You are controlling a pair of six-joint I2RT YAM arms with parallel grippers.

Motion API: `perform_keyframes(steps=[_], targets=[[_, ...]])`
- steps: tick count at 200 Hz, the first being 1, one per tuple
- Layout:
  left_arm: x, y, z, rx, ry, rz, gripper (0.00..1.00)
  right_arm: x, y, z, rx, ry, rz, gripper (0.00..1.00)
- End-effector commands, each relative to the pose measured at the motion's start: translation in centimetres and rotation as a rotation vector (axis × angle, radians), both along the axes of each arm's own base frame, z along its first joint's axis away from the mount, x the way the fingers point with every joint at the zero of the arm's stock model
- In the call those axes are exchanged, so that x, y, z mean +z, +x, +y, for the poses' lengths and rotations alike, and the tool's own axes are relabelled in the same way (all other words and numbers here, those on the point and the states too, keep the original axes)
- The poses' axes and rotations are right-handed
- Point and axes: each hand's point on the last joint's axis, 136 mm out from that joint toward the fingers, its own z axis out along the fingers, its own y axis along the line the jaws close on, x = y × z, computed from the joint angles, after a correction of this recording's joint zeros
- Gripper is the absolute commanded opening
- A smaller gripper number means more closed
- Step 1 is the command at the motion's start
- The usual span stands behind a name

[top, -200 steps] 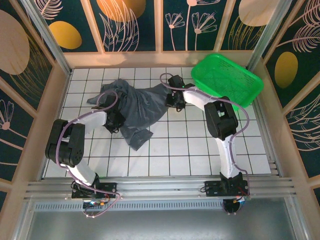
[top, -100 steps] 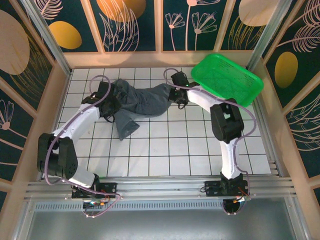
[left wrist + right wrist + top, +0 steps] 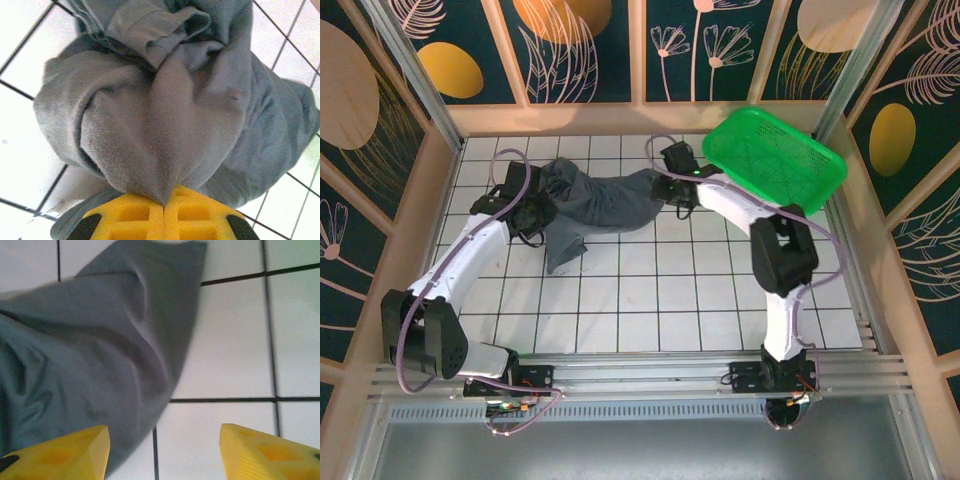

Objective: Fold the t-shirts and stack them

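**Slate-Grey T-Shirt Gripped at One End, Free at the Other**

Seen from above: a dark slate blue-grey t-shirt (image 3: 610,200), crumpled and drawn out in a band across the far half of the white tiled table (image 3: 700,290), one flap trailing toward the near side.

At the garment's left end, the left gripper (image 3: 538,215), clamped tight on a bunch of the cloth. From the left wrist camera, yellow fingers (image 3: 125,217) pressed flat together, a ridge of fabric caught in the seam between them, thick folds of the shirt bulging beyond over black grout lines.

At the garment's right end, the right gripper (image 3: 681,203), poised over the shirt's edge and near the green plastic mesh basket (image 3: 775,160) sitting at the far right corner. From the right wrist camera, jaws spread wide, yellow fingertips (image 3: 70,450) well apart, tile and a corner of the cloth in the gap between them. Shirt edge lying loose on the tile, running beneath the left-hand fingertip; bare white tile ahead of the other. Impossible to tell whether that fingertip touches the cloth.

Around the table, a pale wooden frame (image 3: 620,118) and dark wall panels (image 3: 580,50) painted with leaves and orange discs.
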Motion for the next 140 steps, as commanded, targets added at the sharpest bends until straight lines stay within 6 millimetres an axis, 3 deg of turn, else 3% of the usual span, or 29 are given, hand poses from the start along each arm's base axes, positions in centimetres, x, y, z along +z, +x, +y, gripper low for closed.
perform_keyframes(steps=[1, 35, 55, 74, 85, 106, 127, 132, 140], targets=[[2.9, -1.0, 2.2, 0.080, 0.061, -0.057, 0.00, -1.8, 0.7, 0.7, 0.016, -0.087, 0.008, 0.65], [3.2, -1.6, 2.4, 0.080, 0.059, -0.063, 0.00, -6.5, 1.8, 3.0, 0.054, -0.090, 0.089, 0.65], [3.2, -1.7, 2.4, 0.082, 0.057, -0.058, 0.00, -8.4, 1.7, 4.5, 0.050, -0.040, 0.142, 0.46], [3.7, -1.4, 2.5, 0.088, 0.062, -0.072, 0.00, -8.2, 1.5, 5.1, 0.031, 0.005, 0.170, 0.22], [4.2, -1.1, 2.6, 0.090, 0.062, -0.084, 0.00, -6.7, 1.7, 5.1, 0.019, 0.030, 0.145, 0.00], [5.4, -0.1, 2.6, 0.092, 0.058, -0.111, 0.00, -1.9, 2.7, 4.2, -0.025, 0.083, 0.049, 0.00], [8.1, 1.4, 2.7, 0.099, 0.055, -0.175, 0.00, 4.4, 3.2, 4.0, -0.032, 0.155, -0.063, 0.00], [9.0, 1.8, 2.8, 0.100, 0.051, -0.198, 0.00, 6.2, 4.3, 2.4, -0.066, 0.169, -0.103, 0.00], [10.4, 2.6, 2.8, 0.098, 0.048, -0.232, 0.00, 8.9, 4.7, 1.7, -0.077, 0.192, -0.159, 0.00]])
